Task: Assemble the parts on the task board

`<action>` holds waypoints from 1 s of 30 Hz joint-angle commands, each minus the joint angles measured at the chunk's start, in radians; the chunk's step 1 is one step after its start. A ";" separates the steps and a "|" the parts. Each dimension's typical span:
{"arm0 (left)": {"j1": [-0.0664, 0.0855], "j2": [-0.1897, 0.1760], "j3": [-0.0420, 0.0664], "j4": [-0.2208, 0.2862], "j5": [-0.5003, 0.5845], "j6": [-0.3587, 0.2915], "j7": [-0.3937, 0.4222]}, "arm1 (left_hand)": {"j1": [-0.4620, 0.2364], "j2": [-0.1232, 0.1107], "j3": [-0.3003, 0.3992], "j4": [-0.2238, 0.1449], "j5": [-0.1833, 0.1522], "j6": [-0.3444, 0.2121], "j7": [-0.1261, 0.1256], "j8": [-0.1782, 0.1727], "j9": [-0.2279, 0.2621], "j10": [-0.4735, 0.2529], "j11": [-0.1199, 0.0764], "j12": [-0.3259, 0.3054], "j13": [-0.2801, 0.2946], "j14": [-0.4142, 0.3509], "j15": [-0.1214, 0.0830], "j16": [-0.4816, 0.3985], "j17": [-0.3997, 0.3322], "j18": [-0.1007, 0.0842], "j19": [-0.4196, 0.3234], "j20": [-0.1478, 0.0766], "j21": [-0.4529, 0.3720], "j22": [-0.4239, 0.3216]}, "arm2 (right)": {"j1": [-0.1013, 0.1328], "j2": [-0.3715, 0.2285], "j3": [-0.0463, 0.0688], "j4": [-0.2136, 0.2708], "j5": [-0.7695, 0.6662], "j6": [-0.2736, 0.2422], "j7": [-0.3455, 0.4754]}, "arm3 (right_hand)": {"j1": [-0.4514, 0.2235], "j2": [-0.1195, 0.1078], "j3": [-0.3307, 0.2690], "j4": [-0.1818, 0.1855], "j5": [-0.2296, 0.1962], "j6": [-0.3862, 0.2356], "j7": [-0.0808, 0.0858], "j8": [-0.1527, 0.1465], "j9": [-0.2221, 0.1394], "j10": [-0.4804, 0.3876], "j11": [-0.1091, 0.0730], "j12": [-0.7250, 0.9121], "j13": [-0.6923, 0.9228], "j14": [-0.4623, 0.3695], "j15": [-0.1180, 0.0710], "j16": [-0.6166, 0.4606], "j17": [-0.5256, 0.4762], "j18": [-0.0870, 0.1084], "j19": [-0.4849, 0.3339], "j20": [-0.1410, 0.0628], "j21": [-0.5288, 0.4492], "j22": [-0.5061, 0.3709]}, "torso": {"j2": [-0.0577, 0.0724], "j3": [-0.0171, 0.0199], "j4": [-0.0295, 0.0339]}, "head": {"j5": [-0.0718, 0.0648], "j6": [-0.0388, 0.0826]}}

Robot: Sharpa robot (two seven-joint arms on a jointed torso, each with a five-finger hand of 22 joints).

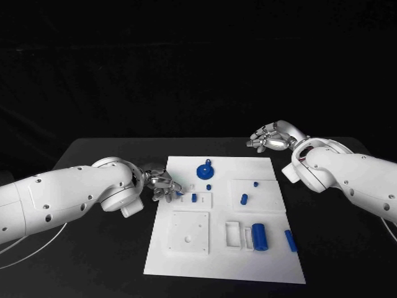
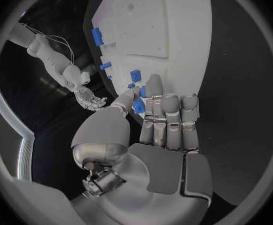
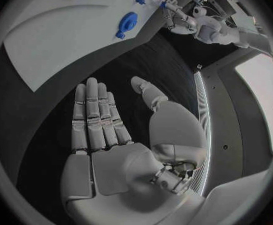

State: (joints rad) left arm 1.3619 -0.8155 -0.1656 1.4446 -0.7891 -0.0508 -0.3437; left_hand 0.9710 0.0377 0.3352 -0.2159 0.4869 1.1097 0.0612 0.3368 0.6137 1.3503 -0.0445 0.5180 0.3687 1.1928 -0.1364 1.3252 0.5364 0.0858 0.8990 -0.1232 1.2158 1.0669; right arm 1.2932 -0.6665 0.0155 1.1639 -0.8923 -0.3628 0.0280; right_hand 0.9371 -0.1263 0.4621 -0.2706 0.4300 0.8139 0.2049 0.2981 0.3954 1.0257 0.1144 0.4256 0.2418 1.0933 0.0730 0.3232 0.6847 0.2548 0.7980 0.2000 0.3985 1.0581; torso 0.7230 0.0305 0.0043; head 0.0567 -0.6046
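Note:
The white task board (image 1: 218, 264) lies in the middle of the black table. My left hand (image 1: 163, 184) is at the board's left edge, and its thumb and a finger (image 2: 154, 92) pinch a small blue part (image 2: 138, 105). A second small blue part (image 1: 194, 197) stands in the board just beside it. A round blue part (image 1: 205, 169) sits near the board's far edge, also seen as the round blue part (image 3: 128, 22). My right hand (image 1: 270, 139) hovers off the board's far right corner, with its palm flat, its fingers (image 3: 94, 115) partly curled and nothing in it.
More blue parts lie on the board: a short peg (image 1: 243, 199), a thick cylinder (image 1: 260, 236) and a slim bar (image 1: 291, 240) at the near right. A square recessed block (image 1: 190, 233) sits at the near left. Bare black table (image 1: 91, 261) flanks the board.

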 commanded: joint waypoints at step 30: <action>0.089 0.083 0.002 -0.117 -0.047 0.328 -0.069 | -0.075 0.104 0.075 -0.080 0.184 -0.062 -0.021 0.105 0.309 -0.035 -0.020 0.138 0.077 0.001 -0.035 0.071 0.036 0.014 -0.021 -0.125 0.030 0.028 | -0.002 0.012 0.000 -0.006 0.001 0.013 0.013 | -0.011 -0.002 -0.006 0.002 0.008 -0.007 0.000 0.002 -0.002 -0.008 0.000 0.007 -0.003 -0.002 0.002 -0.006 0.002 0.007 -0.006 -0.002 -0.004 0.001 | 0.001 0.0007 -0.0022 | 0.008 -0.006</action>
State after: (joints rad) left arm 1.4467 -0.7416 -0.1638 1.3345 -0.8013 0.1707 -0.3846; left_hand 0.8819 0.1292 0.3303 -0.2213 0.6684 1.0628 0.0501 0.4446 0.9205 1.3195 -0.0624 0.6540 0.4444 1.1833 -0.1454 1.3941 0.5718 0.0844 0.8860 -0.1180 1.2408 1.0948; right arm 1.2916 -0.6565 0.0154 1.1581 -0.8915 -0.3592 0.0291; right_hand 0.9372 -0.1264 0.4593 -0.2678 0.4338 0.8148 0.2041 0.2981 0.3947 1.0257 0.1144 0.4256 0.2402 1.0933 0.0730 0.3232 0.6863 0.2548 0.7981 0.1999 0.3985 1.0578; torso 0.7235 0.0304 0.0034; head 0.0639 -0.6110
